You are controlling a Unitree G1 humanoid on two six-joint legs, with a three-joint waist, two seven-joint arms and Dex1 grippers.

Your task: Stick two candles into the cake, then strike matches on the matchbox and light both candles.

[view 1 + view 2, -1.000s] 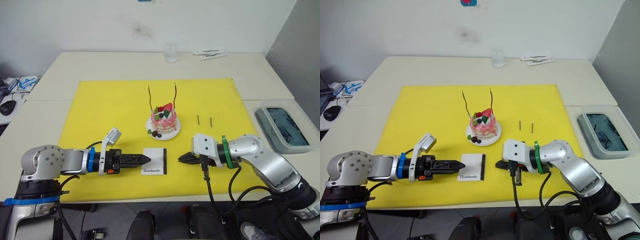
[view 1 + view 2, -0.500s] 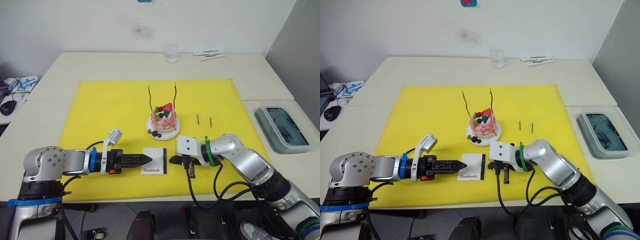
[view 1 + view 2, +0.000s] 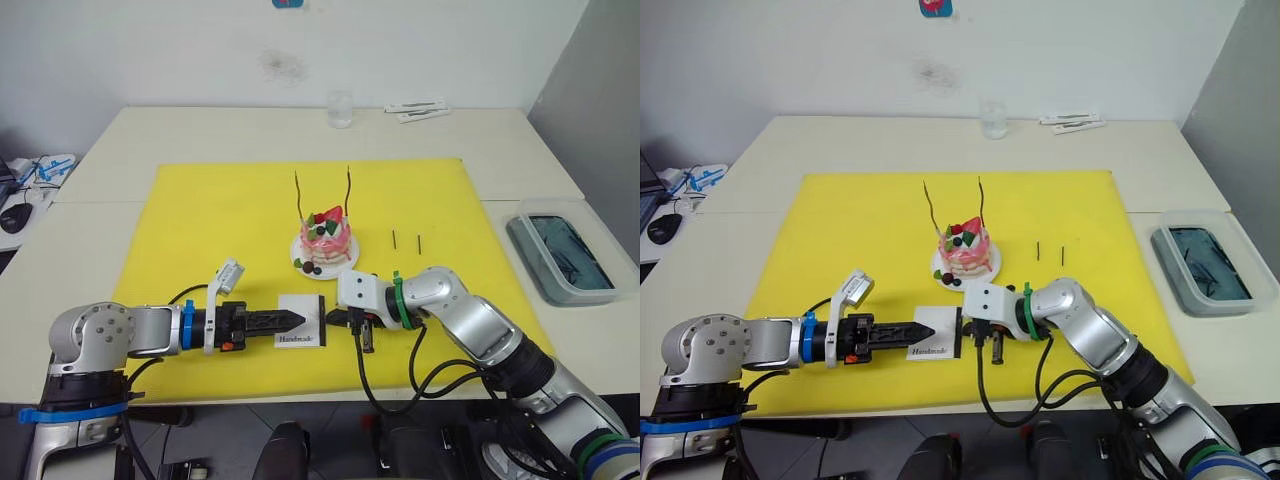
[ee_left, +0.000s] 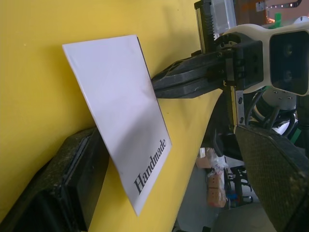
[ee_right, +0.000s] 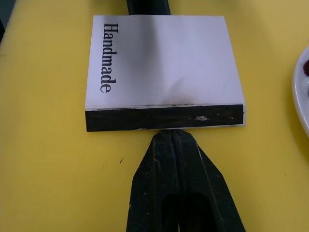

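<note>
- Setting: lab or office-type test room; plain white wall (image 3: 150, 50), bare.
- Pale work tables (image 3: 230, 130) pushed together; yellow mat (image 3: 200, 220) laid as a staged work area.
- Computer mouse (image 3: 14, 215) and cables on a side desk (left edge).

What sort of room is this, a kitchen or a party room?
More likely a lab or office: plain pale tables against a bare wall, a computer mouse at the side, and a yellow mat laid out as a work area for the small cake.
</note>
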